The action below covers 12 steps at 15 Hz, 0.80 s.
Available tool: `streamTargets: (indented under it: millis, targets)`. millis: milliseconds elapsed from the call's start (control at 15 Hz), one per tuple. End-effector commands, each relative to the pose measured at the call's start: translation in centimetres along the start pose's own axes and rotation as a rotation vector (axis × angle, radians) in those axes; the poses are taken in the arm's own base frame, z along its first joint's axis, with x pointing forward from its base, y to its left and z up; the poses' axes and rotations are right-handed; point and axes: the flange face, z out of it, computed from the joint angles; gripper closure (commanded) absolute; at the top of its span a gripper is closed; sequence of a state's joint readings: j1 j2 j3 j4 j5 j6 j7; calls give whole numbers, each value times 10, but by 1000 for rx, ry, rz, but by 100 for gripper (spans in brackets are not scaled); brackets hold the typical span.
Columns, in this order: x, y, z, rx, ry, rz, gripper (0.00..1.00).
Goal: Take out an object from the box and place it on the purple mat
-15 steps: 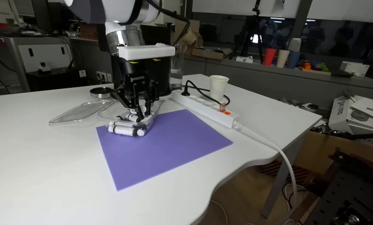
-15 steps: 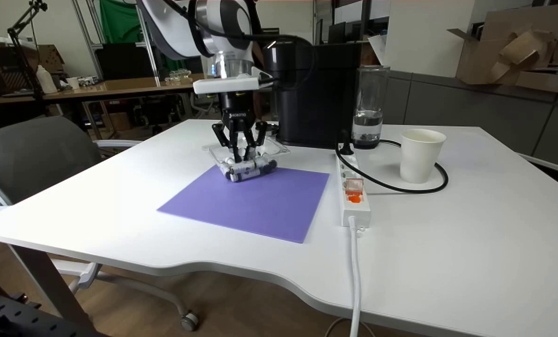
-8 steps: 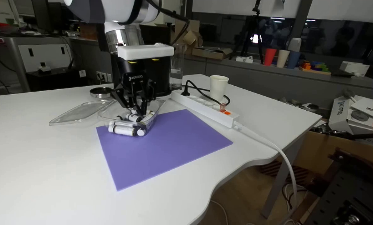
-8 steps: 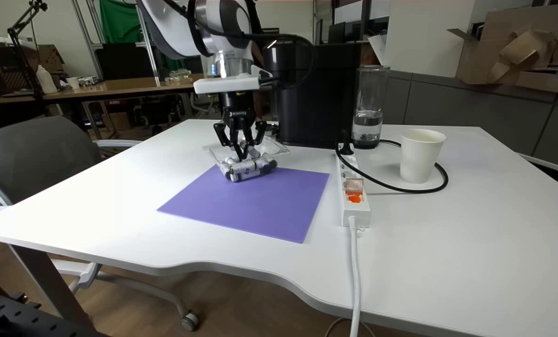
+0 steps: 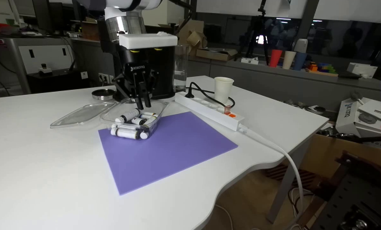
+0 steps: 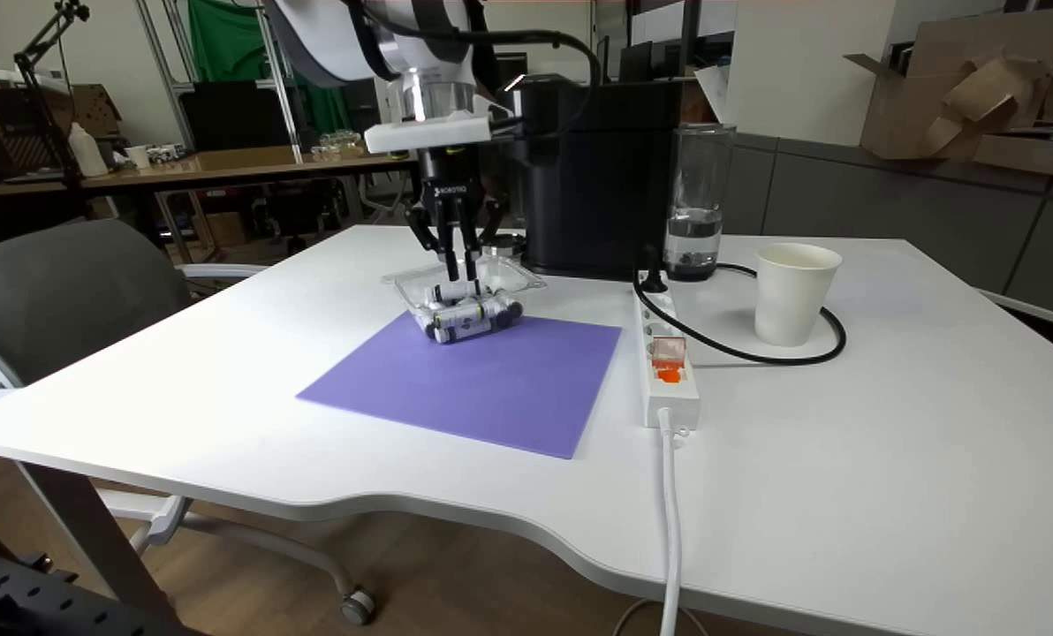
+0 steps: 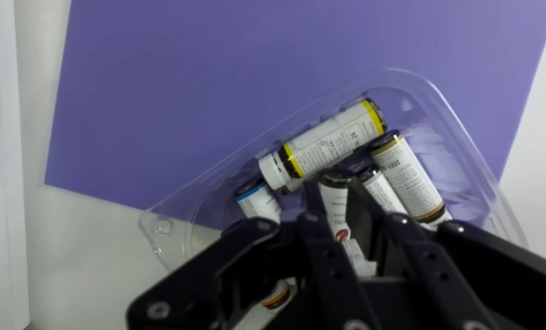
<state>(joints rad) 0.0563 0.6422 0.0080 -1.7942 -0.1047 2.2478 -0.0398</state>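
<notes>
We judge this the picking step: our gripper (image 5: 143, 106) hangs above the clear box (image 7: 461, 137), jaws parted and holding nothing, the white vials (image 7: 335, 140) inside at the far edge of the purple mat (image 5: 177, 150). Next we should straddle one and pinch it.

Bottles (image 7: 332, 142), dark-ended, white-labelled, some banded yellow, brown or blue, lie jumbled on their sides inside the clear, shallow, uncovered box (image 7: 172, 233), with the purple mat (image 5: 177, 153), flat, partly under it and spreading beyond.
</notes>
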Motion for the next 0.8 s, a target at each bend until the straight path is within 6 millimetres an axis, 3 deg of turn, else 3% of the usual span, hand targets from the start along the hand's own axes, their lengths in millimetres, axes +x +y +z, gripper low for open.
streamTargets:
  millis: [0,400,733]
  targets:
    - [-7,4,3,16,-62,7,45]
    - [-3,4,25,37,-83,6,4]
    - [-1,6,40,27,-130,37,0]
